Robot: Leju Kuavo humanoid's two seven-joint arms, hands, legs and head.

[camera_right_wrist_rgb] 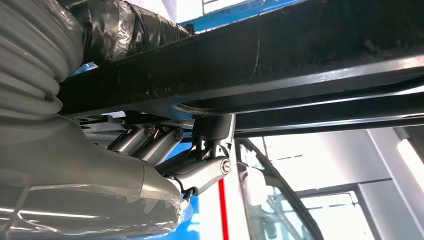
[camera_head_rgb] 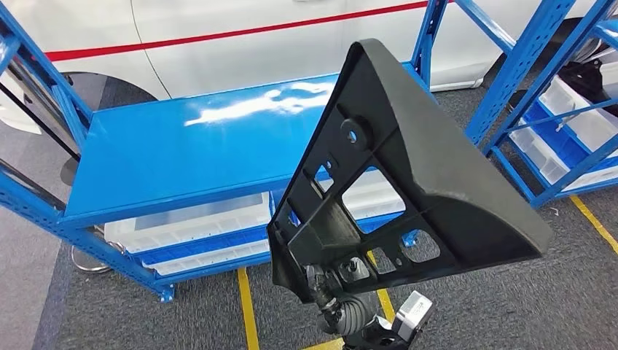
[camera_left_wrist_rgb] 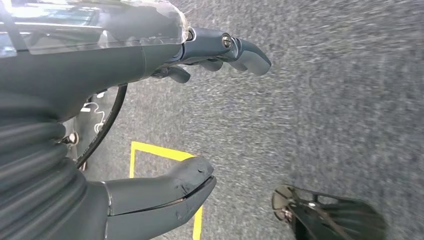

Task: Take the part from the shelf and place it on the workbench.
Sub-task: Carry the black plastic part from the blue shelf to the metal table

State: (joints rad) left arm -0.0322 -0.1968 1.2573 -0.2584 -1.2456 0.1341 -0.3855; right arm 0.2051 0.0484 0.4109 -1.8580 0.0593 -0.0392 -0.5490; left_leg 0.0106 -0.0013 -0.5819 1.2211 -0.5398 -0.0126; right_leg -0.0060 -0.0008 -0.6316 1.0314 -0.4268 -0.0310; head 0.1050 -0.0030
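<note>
Showing the head view from left to right: a blue shelf fills the upper left and centre of the frame, its glossy top deck bare and reflecting light, with translucent white bins on the level below. Behind it, along the top edge, stands a white car body with a red stripe. No brand, label or writing can be read anywhere. Right of centre, the part, a large black triangular moulding with a ribbed, cut-out inner face and a smooth outer shell, is raised in front of the shelf, clear of its deck, with its apex toward the top of the frame. The right hand holds it from below at lower centre, the arm rising from the bottom edge. At the far right a second blue rack carries more pale bins. Grey carpet with yellow floor lines runs along the bottom.

In the left wrist view, the left hand enters from the left edge above grey carpet and a yellow line; its fingers are extended and set well apart from the thumb, holding nothing.

In the right wrist view, the right hand's fingers are curled up against the underside of the black part, which spans the upper frame, while the taped thumb lies over its upper edge at upper left, clamping it.
</note>
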